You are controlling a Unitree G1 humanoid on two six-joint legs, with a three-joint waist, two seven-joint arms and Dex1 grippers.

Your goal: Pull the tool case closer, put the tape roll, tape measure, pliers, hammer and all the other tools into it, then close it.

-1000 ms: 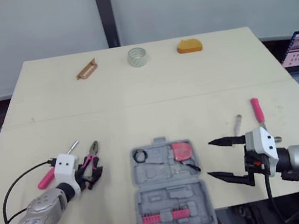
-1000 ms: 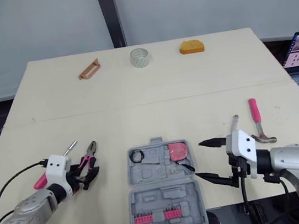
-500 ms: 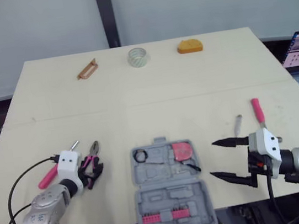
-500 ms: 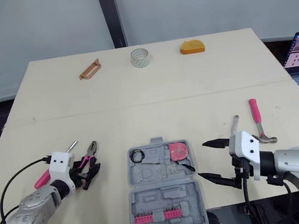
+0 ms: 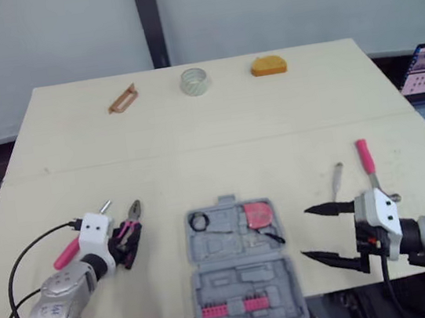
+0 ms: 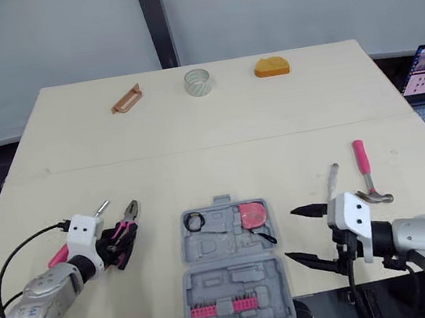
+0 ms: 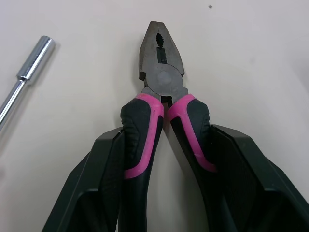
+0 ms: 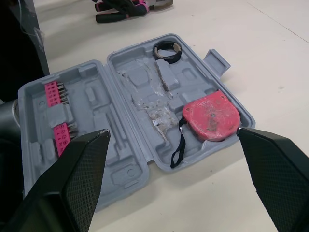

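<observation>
The grey tool case [image 5: 245, 281] lies open at the middle of the table's [image 5: 217, 138] near edge, holding a red tape measure [image 5: 258, 214], a black ring [image 5: 198, 222] and a row of pink bits [image 5: 233, 308]. Left of it, the left gripper [image 5: 127, 244] has its 2 fingers [image 7: 96, 183] closed around the pink-and-black handles of the pliers [image 7: 161, 77], which lie flat. A pink-handled driver [image 5: 71, 248] lies just beside. The right gripper [image 5: 306, 233] hangs by the case's right side, fingers spread wide and holding nothing. A metal rod [image 5: 336, 181] and pink-handled hammer [image 5: 368, 165] lie towards the right edge. Along the far edge sit a brown handle [image 5: 122, 99], tape roll [image 5: 194, 81] and orange bread slice.
</observation>
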